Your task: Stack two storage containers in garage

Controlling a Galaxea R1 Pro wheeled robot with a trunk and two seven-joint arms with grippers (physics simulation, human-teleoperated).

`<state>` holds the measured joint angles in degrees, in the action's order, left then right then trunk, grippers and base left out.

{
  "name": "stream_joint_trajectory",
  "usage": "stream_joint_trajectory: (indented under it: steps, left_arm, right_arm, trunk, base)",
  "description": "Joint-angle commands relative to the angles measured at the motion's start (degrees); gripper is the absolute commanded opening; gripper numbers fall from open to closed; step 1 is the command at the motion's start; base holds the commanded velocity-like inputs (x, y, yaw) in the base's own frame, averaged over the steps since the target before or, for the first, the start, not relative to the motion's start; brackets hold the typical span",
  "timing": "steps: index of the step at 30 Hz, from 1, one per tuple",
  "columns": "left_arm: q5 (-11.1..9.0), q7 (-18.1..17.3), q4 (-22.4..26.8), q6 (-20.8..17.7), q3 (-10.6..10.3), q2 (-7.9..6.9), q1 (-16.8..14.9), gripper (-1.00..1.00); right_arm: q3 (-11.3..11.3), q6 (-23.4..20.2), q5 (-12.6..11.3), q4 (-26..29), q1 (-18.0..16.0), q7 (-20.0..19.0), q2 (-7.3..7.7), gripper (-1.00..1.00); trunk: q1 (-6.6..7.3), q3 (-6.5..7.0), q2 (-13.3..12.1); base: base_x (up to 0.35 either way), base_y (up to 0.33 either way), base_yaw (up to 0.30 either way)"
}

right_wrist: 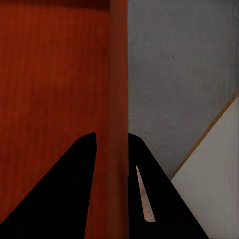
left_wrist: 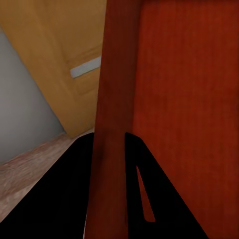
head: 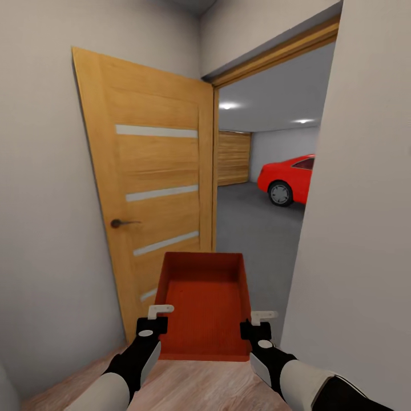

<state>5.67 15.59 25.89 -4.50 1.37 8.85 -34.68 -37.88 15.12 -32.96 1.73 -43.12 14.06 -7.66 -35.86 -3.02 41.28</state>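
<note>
One storage container (head: 205, 302) is being held level before the open doorway to the garage (head: 257, 222), its side walls being pinched narrowly by the left gripper (head: 153, 319) and the right gripper (head: 256, 323)

I see wooden door (head: 154, 188) left of centre, swung open, four pale horizontal strips, dark handle (head: 121, 223) on its left side. Pale walls (head: 40, 200) fill far left and right of frame. Wood plank flooring (head: 188, 388) along bottom. Two ceiling lights (head: 228, 105) upper centre.
</note>
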Motion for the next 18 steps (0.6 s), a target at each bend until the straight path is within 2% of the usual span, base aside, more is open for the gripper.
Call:
stream_joint_trajectory:
  steps: [1, 12, 18]
  left_arm:
    - [0.57, 0.32, 0.13, -0.51, 4.17, 0.03, -0.03, -1.0]
    - [0.57, 0.32, 0.13, -0.51, 4.17, 0.03, -0.03, -1.0]
    - [0.57, 0.32, 0.13, -0.51, 4.22, 0.03, -0.03, -1.0]
  right_arm:
    - [1.05, -0.18, 1.14, 0.29, -0.04, -0.17, -0.03, -1.0]
    - [1.05, -0.18, 1.14, 0.29, -0.04, -0.16, -0.08, -1.0]
    - [1.05, -0.18, 1.14, 0.29, -0.04, -0.15, -0.07, -1.0]
  trunk:
    - [-0.03, -0.1, 0.08]
    - [-0.03, -0.1, 0.08]
    - [-0.03, -0.1, 0.08]
  base:
    - [0.115, 0.021, -0.26]
    - [0.104, 0.009, -0.26]
    - [0.191, 0.172, -0.26]
